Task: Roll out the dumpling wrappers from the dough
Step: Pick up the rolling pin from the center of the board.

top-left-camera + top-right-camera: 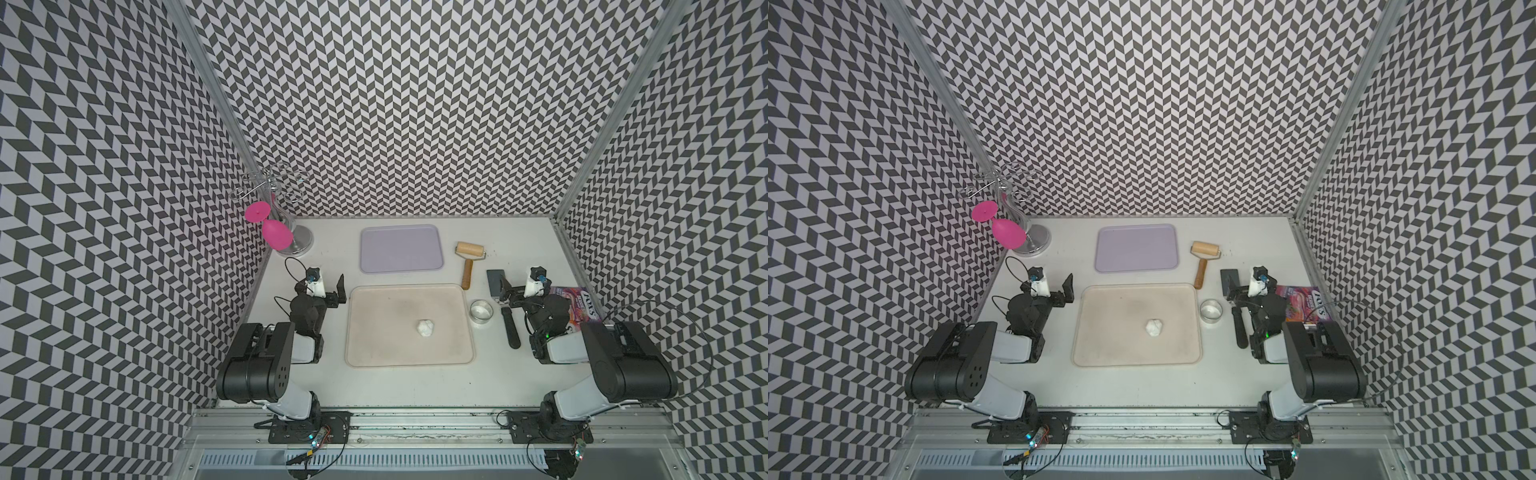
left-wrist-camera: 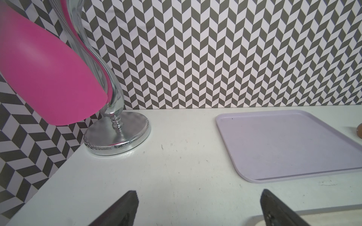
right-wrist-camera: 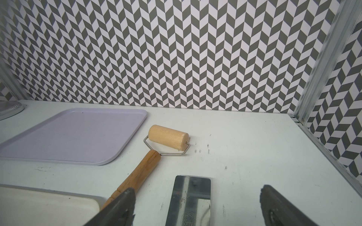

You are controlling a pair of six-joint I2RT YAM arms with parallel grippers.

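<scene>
So, L to R: left gripper hovers beside the beige tray, jaws wide apart, nothing held. The dough sits as a lump on that tray, right of centre, prob. the work surface. No wrappers cut yet; lilac tray behind looks meant for them. Roller, ring cutter & scraper lie near right gripper, also spread, empty.

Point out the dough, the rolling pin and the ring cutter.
dough [image 1: 425, 328]: in a top view, middle of the lump.
rolling pin [image 3: 168, 140]: right wrist view, on the wooden roller.
ring cutter [image 1: 481, 318]: in a top view, near wall.
</scene>
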